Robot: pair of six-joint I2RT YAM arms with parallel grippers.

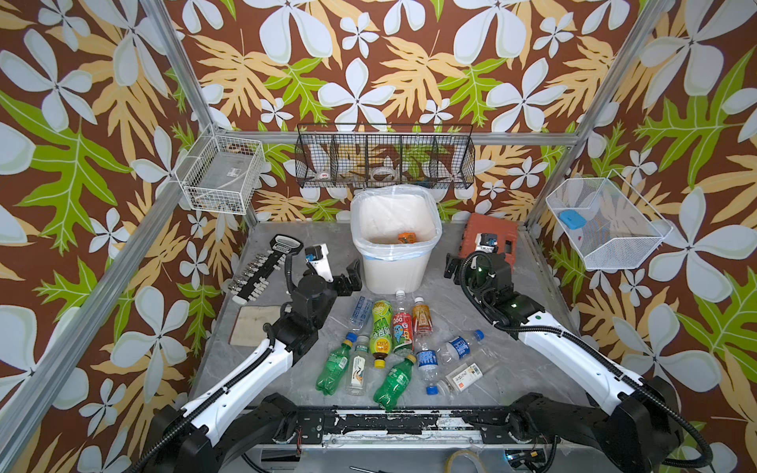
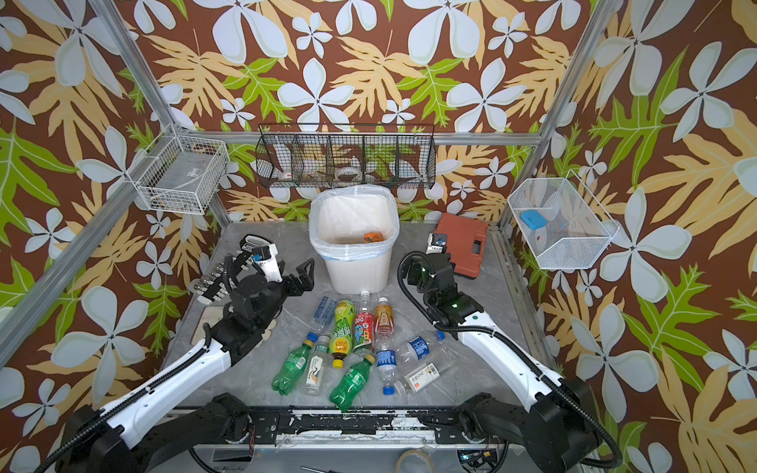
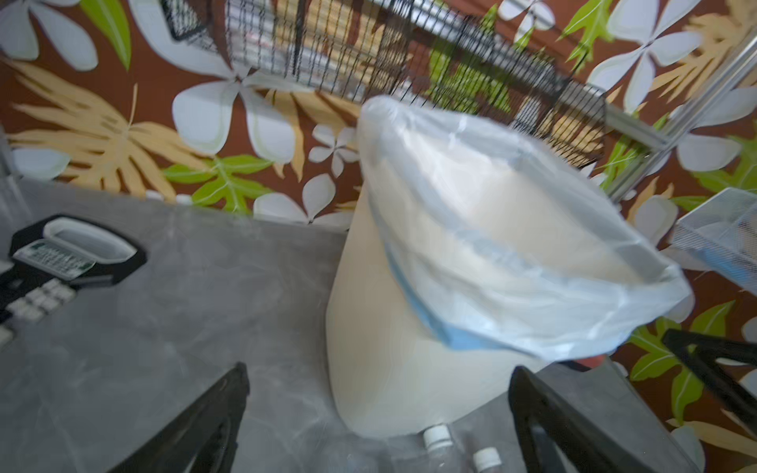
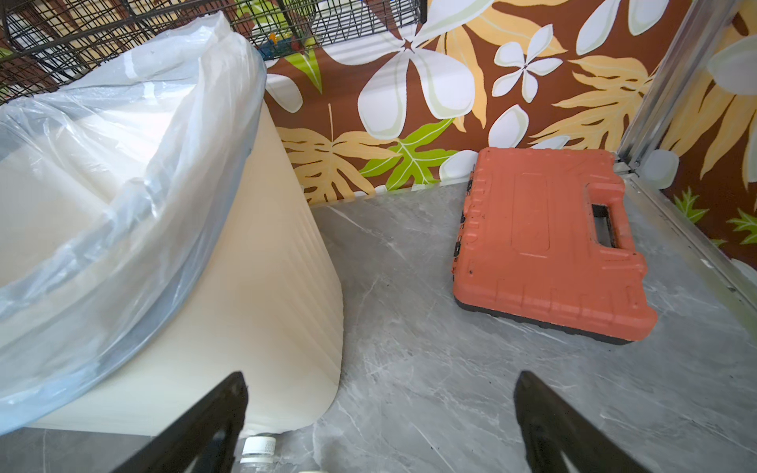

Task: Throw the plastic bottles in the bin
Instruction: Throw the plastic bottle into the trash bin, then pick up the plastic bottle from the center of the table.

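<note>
**Inspector:** State the position of the plastic bottles.

**Arm:** They lie on their sides in a cluster at lower centre of both top views, on the grey worktop, several of them touching. The farthest ones lie just below the bin. The bin stands upright at frame centre against the back wall, with its bag folded over the rim. One orange-labelled item lies at the bin's bottom; I cannot tell more about it.

**Inspector:** Your claws?

**Arm:** My left claw is spread wide with nothing between its fingers. In the top views it hangs just left of the bin, pointed at the bin's wall. My right claw is likewise spread and bare, just right of the bin, between it and the orange-red tool case.

**Inspector:** Surroundings?

**Arm:** A black wire basket hangs on the wall above the bin. A black rack of bits lies at centre left, with a tan board below it.
</note>
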